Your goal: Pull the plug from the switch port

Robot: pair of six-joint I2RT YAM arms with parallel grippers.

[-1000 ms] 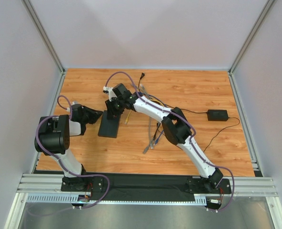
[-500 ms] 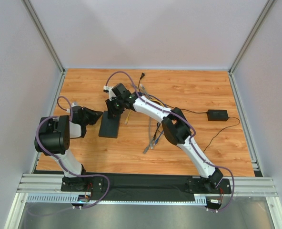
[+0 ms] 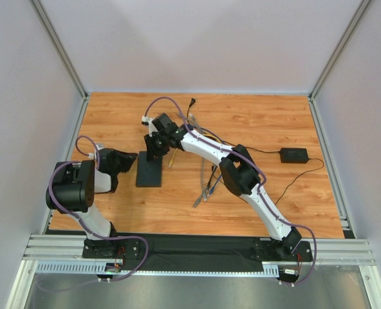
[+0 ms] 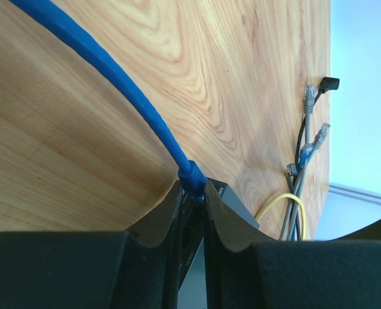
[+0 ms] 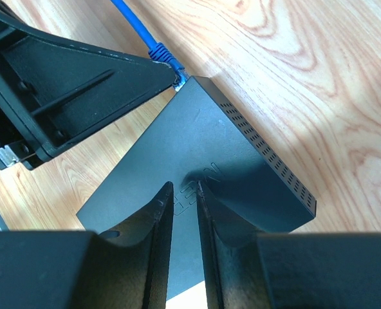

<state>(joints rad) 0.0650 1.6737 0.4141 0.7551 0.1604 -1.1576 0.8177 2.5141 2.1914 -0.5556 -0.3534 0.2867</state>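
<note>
Two robot arms worked over a flat black switch box [image 3: 148, 172] lying on a wooden table [image 3: 255, 122] in a white-walled enclosure. The left gripper [image 4: 192, 193], reaching in from the left side of the table, had its fingers clamped on the blue plug [image 4: 192, 175] of a blue cable [image 4: 113, 71], which arched up and away from the fingers over the wood. In the right wrist view, the plug's clear tip met the box at its far corner, on the narrow edge facing the left gripper. The switch port on that edge was hidden behind the plug and the fingers, so it could not be told whether the plug sat in the port or just outside it. The right gripper [image 5: 184, 193] stood over the far end of the box, its fingers a narrow slit apart with nothing between them and their tips on the box's flat top. A loose bundle of grey and yellow cables [image 4: 300, 154] lay on the table just beyond the box. A small black adapter [image 3: 293, 155] sat well apart, near the table's right edge.
</note>
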